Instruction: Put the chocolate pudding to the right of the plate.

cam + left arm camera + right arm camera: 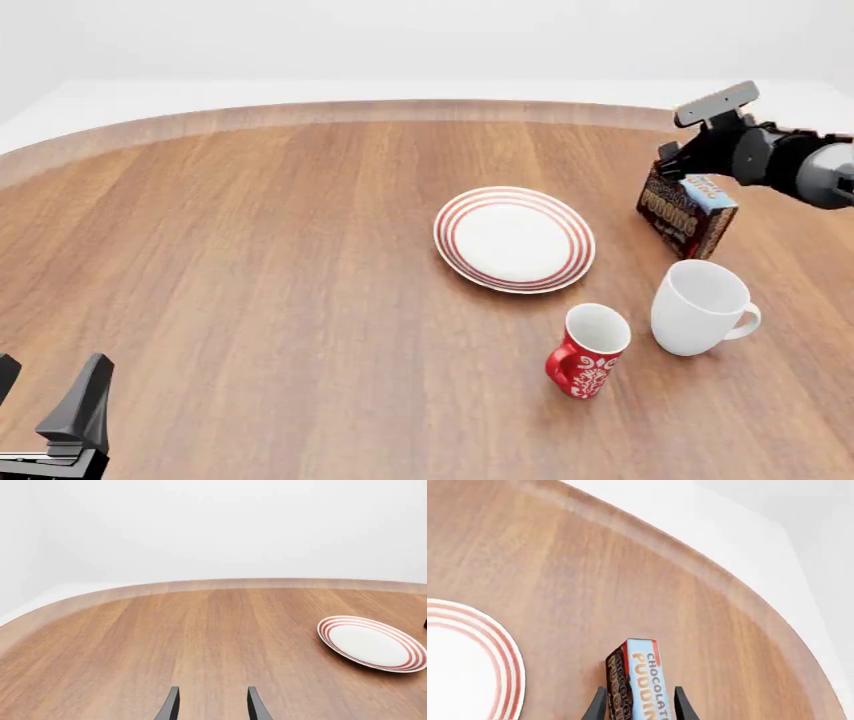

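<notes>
Chocolate pudding [639, 685] upright between right gripper [638, 706] fingers, not clamped, right of plate [514, 239], left gripper [212, 706] fingers apart

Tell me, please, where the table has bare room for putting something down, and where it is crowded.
The table is bare left of the plate, toward the left gripper. It is crowded right of the plate: chocolate pudding at the right gripper, white mug, red mug.

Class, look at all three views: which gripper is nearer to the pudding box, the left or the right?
The right. The right gripper has its jaws either side of the pudding box, beside the plate. The left gripper sits open at the table's near left corner, far away.
</notes>
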### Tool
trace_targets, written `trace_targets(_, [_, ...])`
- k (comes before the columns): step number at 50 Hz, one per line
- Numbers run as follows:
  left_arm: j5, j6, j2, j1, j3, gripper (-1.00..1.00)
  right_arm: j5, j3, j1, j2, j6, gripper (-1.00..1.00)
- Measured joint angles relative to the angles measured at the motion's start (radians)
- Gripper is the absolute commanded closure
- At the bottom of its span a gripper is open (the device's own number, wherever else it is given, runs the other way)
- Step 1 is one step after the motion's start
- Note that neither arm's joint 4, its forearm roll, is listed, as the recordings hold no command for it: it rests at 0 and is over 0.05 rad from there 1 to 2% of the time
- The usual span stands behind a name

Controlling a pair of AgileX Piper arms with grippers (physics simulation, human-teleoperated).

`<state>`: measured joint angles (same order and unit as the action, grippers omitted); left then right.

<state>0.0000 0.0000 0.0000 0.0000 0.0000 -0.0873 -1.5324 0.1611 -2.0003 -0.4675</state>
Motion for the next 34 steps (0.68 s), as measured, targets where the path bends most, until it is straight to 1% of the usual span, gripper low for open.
trace_targets(2, [0.0,0.0,0.0,0.0,0.0,-1.0,-0.028,-0.028,-0.008,0.043,0.0,-1.0])
trace_targets(4, [0.0,0.0,0.0,0.0,0.0,-1.0,-0.072,-0.08,-0.02,0.097,0.005,-1.0])
trace_targets(13, [0.0,0.0,0.0,0.0,0.0,-1.0,-0.305,-0.4,-0.107,0.336,0.037,-1.0])
trace_targets(17, [0.0,0.0,0.0,0.0,0.0,-1.0,-0.411,-0.578,-0.137,0.425,0.056,-1.0])
trace_targets(20, [0.0,0.0,0.0,0.0,0.0,-1.0,-0.512,-0.753,-0.158,0.462,0.083,-1.0])
trace_targets(23, [0.0,0.0,0.0,0.0,0.0,-1.0,-0.585,-0.896,-0.168,0.508,0.095,-1.0])
trace_targets(26, [0.0,0.0,0.0,0.0,0.0,-1.0,-0.636,-1.002,-0.172,0.55,0.108,-1.0])
trace_targets(29, [0.0,0.0,0.0,0.0,0.0,-1.0,-0.667,-1.08,-0.168,0.585,0.12,-1.0])
trace_targets(32, [0.0,0.0,0.0,0.0,0.0,-1.0,-0.687,-1.131,-0.167,0.609,0.133,-1.0])
trace_targets(34, [0.0,0.0,0.0,0.0,0.0,-1.0,-0.684,-1.13,-0.168,0.632,0.14,-1.0])
